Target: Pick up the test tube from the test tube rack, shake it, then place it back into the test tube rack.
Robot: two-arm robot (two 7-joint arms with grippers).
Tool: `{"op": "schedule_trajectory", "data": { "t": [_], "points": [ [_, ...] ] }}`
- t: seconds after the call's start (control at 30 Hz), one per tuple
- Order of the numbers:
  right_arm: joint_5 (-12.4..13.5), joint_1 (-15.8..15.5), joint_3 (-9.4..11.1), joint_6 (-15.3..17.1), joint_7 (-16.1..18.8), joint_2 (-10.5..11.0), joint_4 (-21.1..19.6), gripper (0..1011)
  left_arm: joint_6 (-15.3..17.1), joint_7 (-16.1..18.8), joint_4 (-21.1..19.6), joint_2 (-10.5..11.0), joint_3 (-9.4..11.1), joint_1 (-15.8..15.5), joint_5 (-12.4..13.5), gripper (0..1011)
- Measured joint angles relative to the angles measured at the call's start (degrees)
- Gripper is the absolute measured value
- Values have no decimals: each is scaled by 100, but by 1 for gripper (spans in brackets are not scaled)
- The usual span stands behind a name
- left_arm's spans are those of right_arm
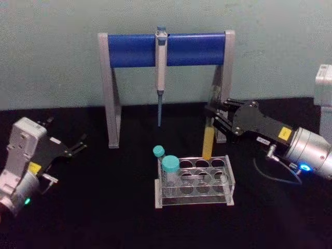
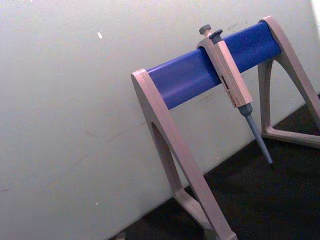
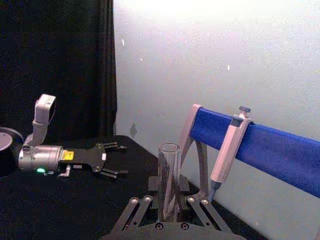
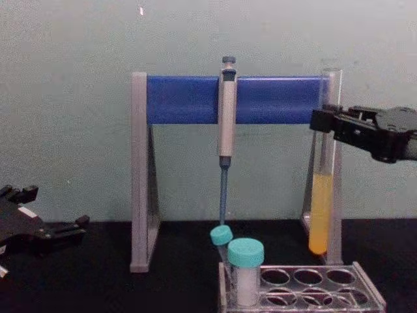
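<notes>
The test tube (image 1: 208, 139), a slim clear glass tube with yellow-orange liquid in its lower part, hangs upright with its round bottom just above the back row of the test tube rack (image 1: 229, 182). My right gripper (image 1: 213, 112) is shut on the tube's upper part. From the chest, the test tube (image 4: 320, 210) is clear of the rack (image 4: 366, 287), held by the right gripper (image 4: 325, 121). In the right wrist view the test tube (image 3: 169, 176) stands between the right gripper's (image 3: 168, 201) fingers. My left gripper (image 1: 78, 146) rests open at the far left.
A grey-and-blue pipette stand (image 1: 166, 49) with a hanging pipette (image 1: 161, 67) stands just behind the rack and the tube. A teal-capped white vial (image 1: 170, 171) and a thin teal-capped tube (image 1: 158, 152) sit in the rack's left holes. A white box (image 1: 324, 91) is at the right edge.
</notes>
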Motion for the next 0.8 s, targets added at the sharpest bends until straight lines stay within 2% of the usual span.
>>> {"op": "schedule_trajectory", "data": {
  "t": [0.8],
  "points": [
    [-59, 123, -130, -91, 40, -193, 432, 229, 0, 0, 0, 0, 0, 0, 0, 1001]
  ]
}}
